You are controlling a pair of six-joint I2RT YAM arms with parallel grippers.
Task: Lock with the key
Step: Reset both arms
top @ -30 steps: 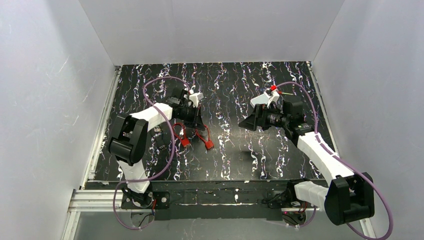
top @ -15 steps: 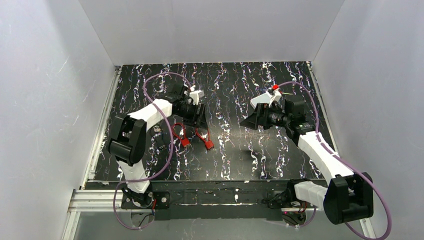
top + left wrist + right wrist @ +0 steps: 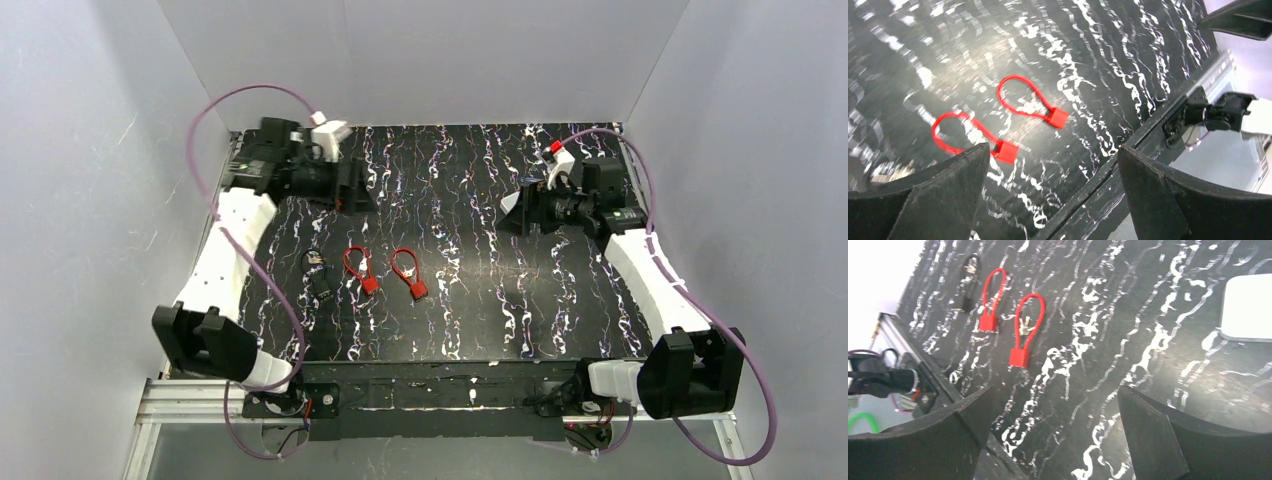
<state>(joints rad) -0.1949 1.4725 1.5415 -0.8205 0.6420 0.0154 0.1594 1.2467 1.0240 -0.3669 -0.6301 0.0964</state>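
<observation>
Red locks [image 3: 418, 290] | well apart from left tool [image 3: 362, 190], right tool [image 3: 512, 212] | both spread, empty

A red cable-loop lock [image 3: 369, 285] and, at its three o'clock, a matching red loop lock [image 3: 418, 291] contrast with the black, white-streaked desk [image 3: 500, 300].

Black tabletop [image 3: 500, 300] streaked with white — walled on three sides by plain white panels [image 3: 420, 60].
</observation>
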